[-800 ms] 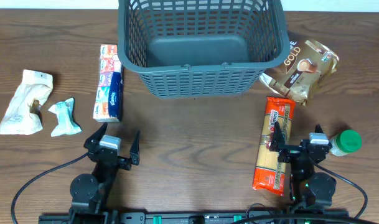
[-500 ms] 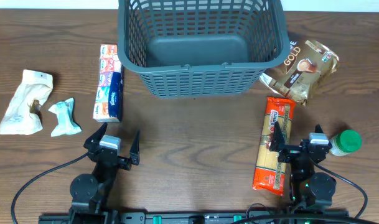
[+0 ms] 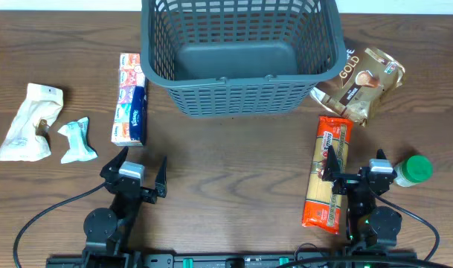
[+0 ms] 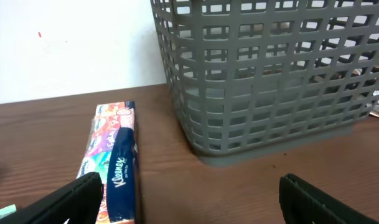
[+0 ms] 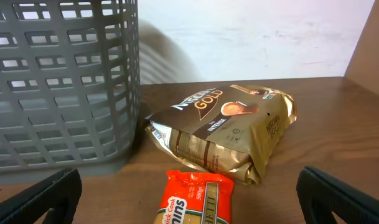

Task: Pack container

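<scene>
The dark grey lattice basket (image 3: 241, 56) stands empty at the back middle of the table; it also shows in the left wrist view (image 4: 270, 74) and the right wrist view (image 5: 58, 81). My left gripper (image 3: 134, 173) is open and empty near the front edge, just in front of a Kleenex tissue pack (image 3: 129, 98), which also shows in the left wrist view (image 4: 114, 168). My right gripper (image 3: 355, 173) is open and empty above the lower part of an orange spaghetti packet (image 3: 328, 170), whose end shows in the right wrist view (image 5: 195, 202).
A gold coffee bag (image 3: 364, 80) lies right of the basket, also in the right wrist view (image 5: 229, 127). A green-capped jar (image 3: 412, 170) lies at the right. A beige bag (image 3: 31, 123) and a small crumpled white-green packet (image 3: 77, 140) lie at the left.
</scene>
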